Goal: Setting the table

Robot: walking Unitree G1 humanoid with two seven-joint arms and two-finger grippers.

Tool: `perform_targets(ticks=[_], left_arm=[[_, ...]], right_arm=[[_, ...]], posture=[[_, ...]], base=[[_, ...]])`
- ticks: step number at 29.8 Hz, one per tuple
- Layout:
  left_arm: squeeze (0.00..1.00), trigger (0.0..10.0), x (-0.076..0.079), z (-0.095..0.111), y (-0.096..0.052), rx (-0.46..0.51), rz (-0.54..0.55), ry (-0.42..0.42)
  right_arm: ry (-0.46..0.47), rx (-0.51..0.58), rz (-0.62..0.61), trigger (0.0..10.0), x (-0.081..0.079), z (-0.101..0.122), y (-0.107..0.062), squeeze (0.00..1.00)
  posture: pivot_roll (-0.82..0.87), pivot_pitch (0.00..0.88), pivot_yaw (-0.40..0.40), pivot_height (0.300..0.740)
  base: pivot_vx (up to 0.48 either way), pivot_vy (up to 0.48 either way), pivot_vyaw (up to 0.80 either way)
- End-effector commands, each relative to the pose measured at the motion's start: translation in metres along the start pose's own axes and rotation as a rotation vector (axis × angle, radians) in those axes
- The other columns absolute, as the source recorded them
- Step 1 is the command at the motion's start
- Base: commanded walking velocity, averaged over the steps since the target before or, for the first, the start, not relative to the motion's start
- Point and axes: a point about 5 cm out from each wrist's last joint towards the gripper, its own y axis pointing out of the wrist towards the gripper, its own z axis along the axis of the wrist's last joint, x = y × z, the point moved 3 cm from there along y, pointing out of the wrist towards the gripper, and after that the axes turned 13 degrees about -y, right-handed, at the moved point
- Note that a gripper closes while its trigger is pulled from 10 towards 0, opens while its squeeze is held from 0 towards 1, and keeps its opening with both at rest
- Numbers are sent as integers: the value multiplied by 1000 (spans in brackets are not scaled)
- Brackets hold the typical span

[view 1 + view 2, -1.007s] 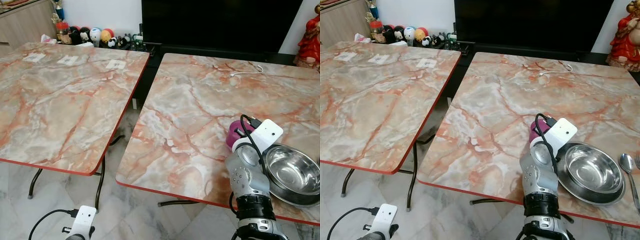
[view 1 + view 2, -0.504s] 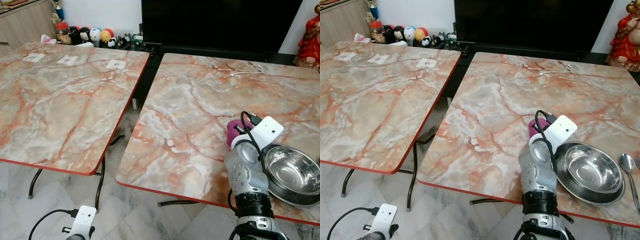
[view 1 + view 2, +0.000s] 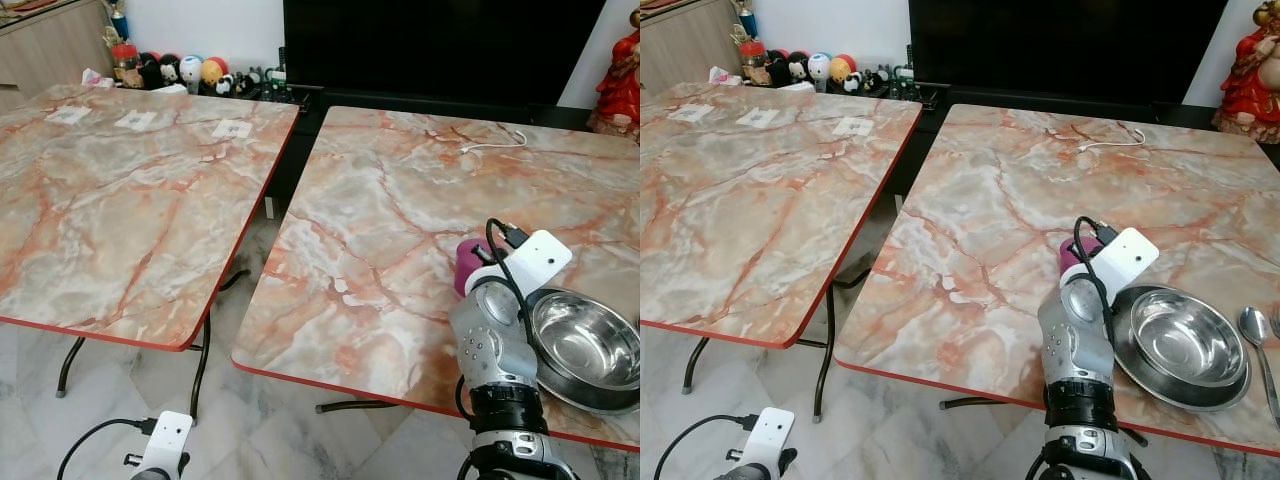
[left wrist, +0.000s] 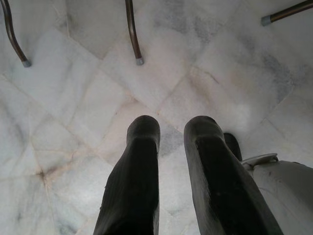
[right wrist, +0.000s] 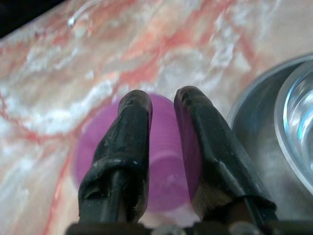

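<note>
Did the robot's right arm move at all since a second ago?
Yes, a little. The right gripper, over the purple cup, has risen slightly, judged against the steel bowl, which stayed put.

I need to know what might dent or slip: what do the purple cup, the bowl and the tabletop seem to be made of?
Purple cup: probably plastic, matte and slightly translucent. Bowl: metal, likely stainless steel, with mirror-like reflections, sitting in a duller metal plate. Tabletop: glossy marble-pattern surface with a red edge; likely printed laminate, not real stone.
</note>
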Motion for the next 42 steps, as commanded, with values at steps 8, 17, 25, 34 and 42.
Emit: perform_targets(ticks=[8, 17, 25, 34, 42], left_arm=[[0, 10000, -1, -1, 0, -2, 7, -5], [0, 10000, -2, -2, -1, -1, 19, -17], [0, 10000, -3, -2, -1, 3, 22, -20], [0, 10000, -4, -3, -1, -2, 30, -39], [0, 10000, -5, -4, -1, -6, 30, -26]], right_arm=[[-52, 75, -7, 10000, 3, 10, -3, 0], [-218, 247, 192, 10000, -2, 13, -18, 0], [-322, 469, 392, 10000, 2, 29, -41, 0], [-327, 444, 446, 10000, 4, 18, -43, 0], [-320, 472, 516, 10000, -4, 16, -52, 0]], posture=[[137, 0, -33, 740], [132, 0, -39, 740], [120, 0, -42, 740], [125, 0, -40, 740], [130, 0, -35, 740]], base=[[0, 0, 0], [0, 0, 0], [0, 0, 0], [0, 0, 0], [0, 458, 500]])
